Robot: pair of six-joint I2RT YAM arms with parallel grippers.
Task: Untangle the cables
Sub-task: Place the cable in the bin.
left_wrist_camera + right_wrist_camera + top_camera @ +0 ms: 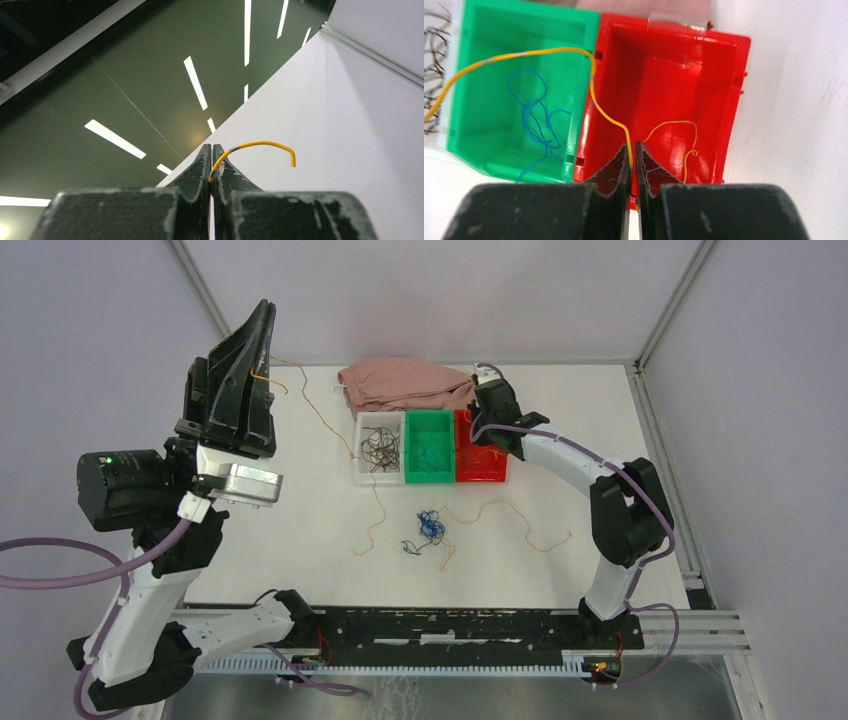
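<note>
Aloft, left claw (210,148) clamps yellow cable (265,142), right claw (632,145) pinches yellow strand (592,82), tail hidden.

Bright, even light from overhead fills the top view, leaving only faint soft shadows on the white surface (300,530). In the left wrist view, ceiling strip lights (195,82) glare white. The right gripper (633,150) is blurred at six o'clock; the red bin (664,65) shows glossy sheen.
</note>
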